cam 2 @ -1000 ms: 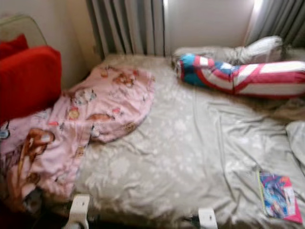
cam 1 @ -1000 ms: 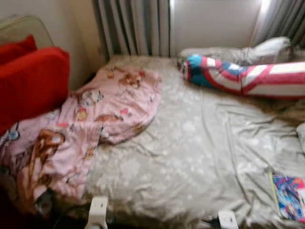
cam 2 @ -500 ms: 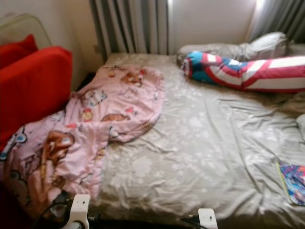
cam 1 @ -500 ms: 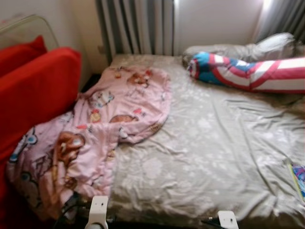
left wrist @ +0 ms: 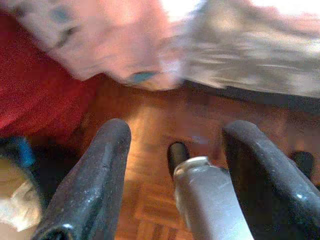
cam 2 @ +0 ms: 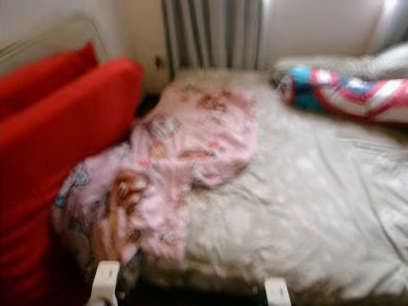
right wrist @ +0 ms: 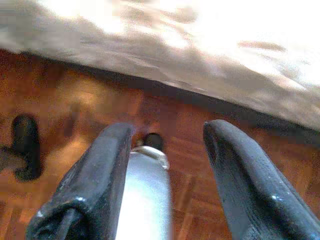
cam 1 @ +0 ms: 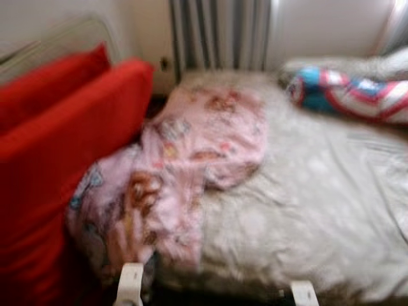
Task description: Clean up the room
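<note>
A crumpled pink cartoon-print blanket lies over the left side of the bed and hangs off its near left corner. The bed has a grey patterned sheet. A red, white and blue bolster pillow lies at the far right by a grey pillow. Both arms hang low in front of the bed. My left gripper is open above the wooden floor, near the blanket's hanging edge. My right gripper is open over the floor beside the bed's edge.
Large red cushions stand against the bed's left side, close to the blanket. Striped curtains and a pale wall are behind the bed. A crumpled pale object lies on the floor by the red cushion. The eye views are blurred.
The camera has swung to the left: the cushions now take up more of the picture, the bed has shifted right, and the colourful book at the bed's right edge has left the view.
</note>
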### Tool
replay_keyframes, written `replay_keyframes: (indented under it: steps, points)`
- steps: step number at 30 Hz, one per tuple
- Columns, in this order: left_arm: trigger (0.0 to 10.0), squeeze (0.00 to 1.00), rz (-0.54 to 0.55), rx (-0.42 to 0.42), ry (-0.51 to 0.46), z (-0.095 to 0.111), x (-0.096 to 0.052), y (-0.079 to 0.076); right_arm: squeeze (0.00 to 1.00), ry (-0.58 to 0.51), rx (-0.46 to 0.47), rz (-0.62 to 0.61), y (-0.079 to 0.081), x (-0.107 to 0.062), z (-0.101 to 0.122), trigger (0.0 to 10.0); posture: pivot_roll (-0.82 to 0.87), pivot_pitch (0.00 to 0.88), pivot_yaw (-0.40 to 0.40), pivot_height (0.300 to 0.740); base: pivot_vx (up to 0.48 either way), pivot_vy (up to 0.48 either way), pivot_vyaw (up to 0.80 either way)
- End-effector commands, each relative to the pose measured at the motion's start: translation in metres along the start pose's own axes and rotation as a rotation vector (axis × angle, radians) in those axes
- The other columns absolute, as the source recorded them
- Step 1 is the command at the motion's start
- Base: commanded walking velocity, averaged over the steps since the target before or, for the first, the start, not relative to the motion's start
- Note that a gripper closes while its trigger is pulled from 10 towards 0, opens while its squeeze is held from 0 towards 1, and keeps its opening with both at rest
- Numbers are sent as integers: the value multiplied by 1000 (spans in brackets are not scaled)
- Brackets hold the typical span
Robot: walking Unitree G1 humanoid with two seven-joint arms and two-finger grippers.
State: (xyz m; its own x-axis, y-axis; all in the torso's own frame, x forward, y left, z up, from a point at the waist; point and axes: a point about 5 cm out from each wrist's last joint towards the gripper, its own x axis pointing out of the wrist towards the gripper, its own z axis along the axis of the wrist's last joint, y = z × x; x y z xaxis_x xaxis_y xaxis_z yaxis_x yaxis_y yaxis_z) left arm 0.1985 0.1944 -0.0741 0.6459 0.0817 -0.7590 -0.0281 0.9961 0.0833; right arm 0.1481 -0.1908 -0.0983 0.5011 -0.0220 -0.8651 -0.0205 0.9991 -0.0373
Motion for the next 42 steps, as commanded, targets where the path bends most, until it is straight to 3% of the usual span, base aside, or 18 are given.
replay_keyframes:
  steps: [1, 9, 12, 25, 42]
  points:
    - [10000, 0, 22, 5, 53, -14, -3, 8, 0, -13, -5, 20, 8, 1, 5, 10000, -90, 46, -2, 740, 0, 472, 800]
    - [10000, 0, 20, 6, 66, -20, -5, 6, 0, -15, 3, 19, 7, 1, 5, 10000, -88, 39, -3, 740, 0, 204, 800]
    - [10000, 0, 18, -2, 60, -19, -4, 7, 0, -17, 43, 12, 6, 1, 4, 10000, -87, 38, -3, 740, 0, 0, 0]
    - [10000, 0, 8, 22, 52, -16, -4, 8, 0, -19, 33, 11, 6, 1, 5, 10000, -86, 23, -5, 740, 0, 0, 0]
    - [10000, 0, 4, 34, 34, -13, -3, 6, 0, -29, 40, 10, 6, 1, 6, 10000, -86, 40, -6, 740, 0, -315, 0]
